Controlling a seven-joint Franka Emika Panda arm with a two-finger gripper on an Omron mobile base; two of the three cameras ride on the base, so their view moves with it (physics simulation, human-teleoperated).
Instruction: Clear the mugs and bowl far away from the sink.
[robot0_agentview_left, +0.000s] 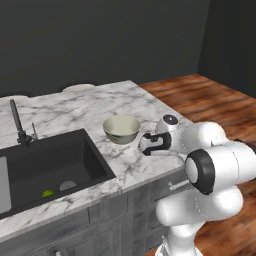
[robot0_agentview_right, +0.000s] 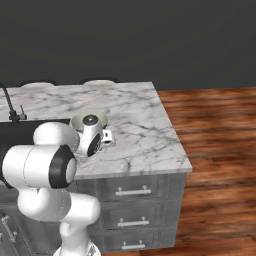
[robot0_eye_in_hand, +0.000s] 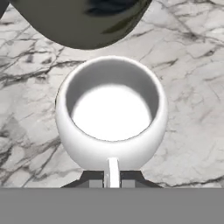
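In your left base view, the bowl (robot0_agentview_left: 121, 129) sits upright on the marble counter (robot0_agentview_left: 75, 110), just right of the black sink (robot0_agentview_left: 50, 165). The thin faucet (robot0_agentview_left: 18, 124) stands at the back edge of the sink. Down in the sink you see a green thing (robot0_agentview_left: 48, 193), with a small round pale thing (robot0_agentview_left: 67, 185) beside it; you cannot tell what that is. The white arm (robot0_agentview_left: 210, 165) reaches in from the right, and its hand is low over the counter, near the right side of the bowl.

In your right base view, the bowl (robot0_agentview_right: 89, 119) peeks out behind the arm's hand. The counter (robot0_agentview_right: 135, 120) runs to the right, with grey drawers (robot0_agentview_right: 132, 191) under it and a wood floor (robot0_agentview_right: 220, 150) past that.

In your hand view, a white mug (robot0_eye_in_hand: 112, 114) stands upright on the counter (robot0_eye_in_hand: 192, 87), open side up. The gripper (robot0_eye_in_hand: 113, 177) is pinched tight on a thin white piece sticking out of the mug's near side; it looks like the handle. The bowl's (robot0_eye_in_hand: 78, 22) dark outside is just past the mug, very close.
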